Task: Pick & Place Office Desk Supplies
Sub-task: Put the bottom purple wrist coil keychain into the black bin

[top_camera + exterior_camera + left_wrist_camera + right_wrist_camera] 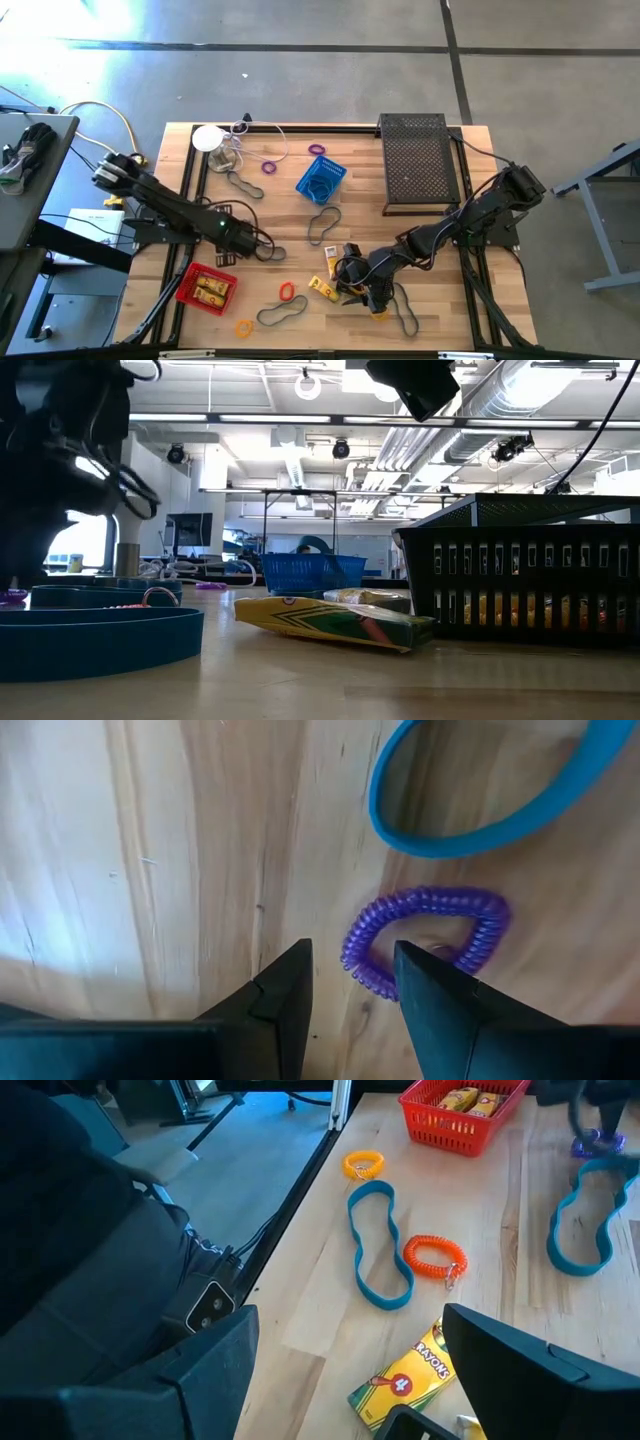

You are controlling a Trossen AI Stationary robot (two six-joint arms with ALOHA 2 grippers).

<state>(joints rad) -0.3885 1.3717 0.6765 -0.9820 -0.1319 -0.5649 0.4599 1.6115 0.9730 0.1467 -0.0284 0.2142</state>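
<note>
Left hand [350, 1010] hangs low over the counter [150, 870], fingers parted and gripping nothing, with the purple coil ring [425, 940] lying just ahead of the fingertips and a blue band loop [480, 820] just beyond the ring. Closing from here could catch only the ring's near edge and flick it away, or pinch bare wood. Right hand [350, 1380], spread wide and empty, waits above a yellow crayon box [410, 1375]; the red basket [460, 1115] sits beyond the orange coil rings.
</note>
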